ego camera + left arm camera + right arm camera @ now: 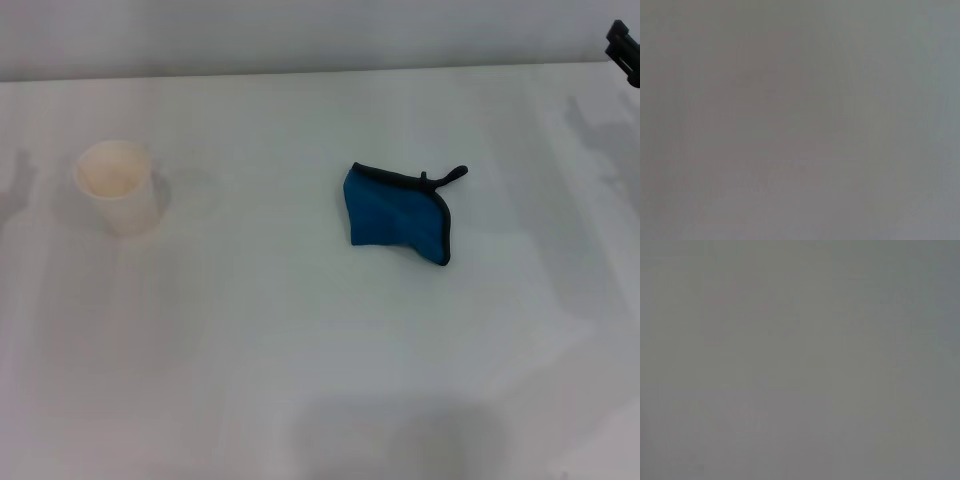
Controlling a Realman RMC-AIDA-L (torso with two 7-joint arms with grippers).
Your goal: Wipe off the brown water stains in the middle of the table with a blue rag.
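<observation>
The blue rag (398,213) with black edge trim lies crumpled and folded on the white table (300,350), a little right of the middle in the head view. Its black loop (452,176) points to the far right. No brown water stain shows on the table. A small black part of my right gripper (622,48) shows at the far right edge, well away from the rag. My left gripper is out of view. Both wrist views show only plain grey surface.
A white paper cup (117,187) stands upright at the left side of the table. The table's far edge meets a pale wall (300,30) at the back.
</observation>
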